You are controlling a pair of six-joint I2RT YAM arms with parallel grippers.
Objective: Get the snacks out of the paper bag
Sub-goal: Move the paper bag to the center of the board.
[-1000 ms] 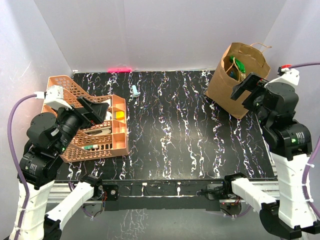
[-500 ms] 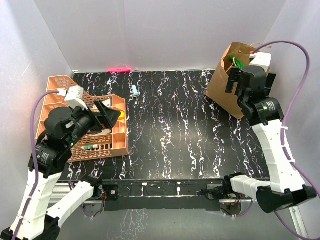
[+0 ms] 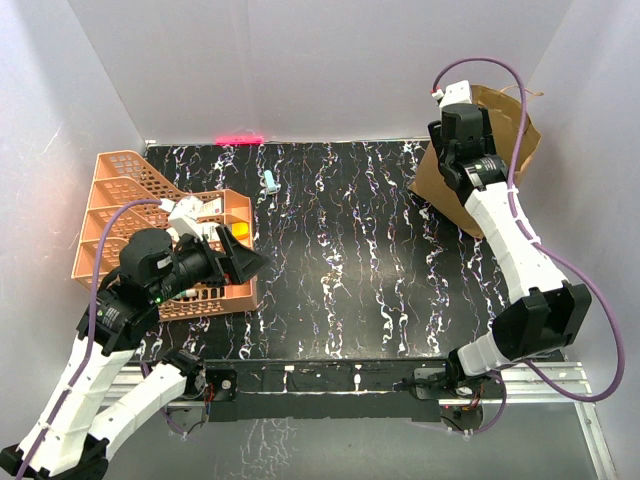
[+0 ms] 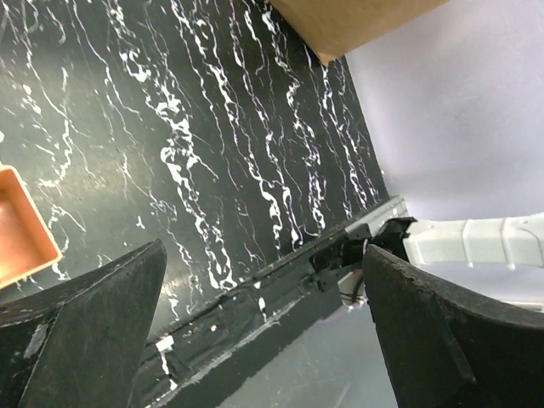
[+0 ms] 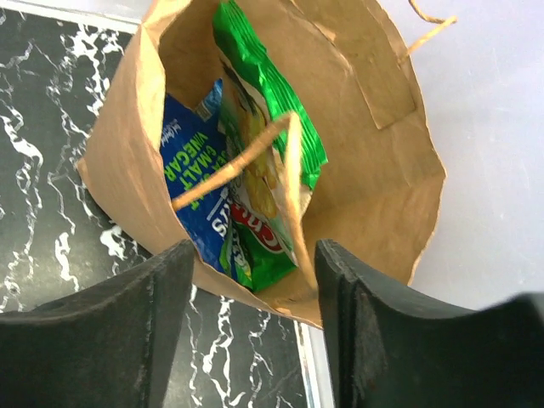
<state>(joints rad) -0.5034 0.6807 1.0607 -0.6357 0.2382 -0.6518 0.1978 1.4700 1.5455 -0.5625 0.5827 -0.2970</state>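
Right wrist view: I'm looking straight down the mouth of the paper bag [image 5: 374, 195]. The right gripper [image 5: 255, 251] is poised above it, fingers partly open and closing with nothing between them. Inside, a green chip packet [image 5: 272, 93] stands on edge, with a blue salt-and-vinegar packet [image 5: 191, 161] just beside it at frame left. More may sit underneath, can't tell. One twisted paper handle [image 5: 285, 170] loops across the opening, right over the green packet.

Top external: the bag stands in the upper right of the frame, at the far right corner of the marbled table [image 3: 340, 260], by the wall. I see no packets out on the table, so I read this as the approach for the first pick.

The left gripper [image 4: 263, 289] is parted too and empty, over the tabletop beside the orange lattice tray [image 3: 110, 190] at frame left. It has no part in this step.

Next move, my call: drop the right fingers into the mouth, straddle the top edge of the green packet, pinch, and lift straight up. They need to clear the handle loop or nudge it aside, or I risk snagging it and dragging the light bag along.
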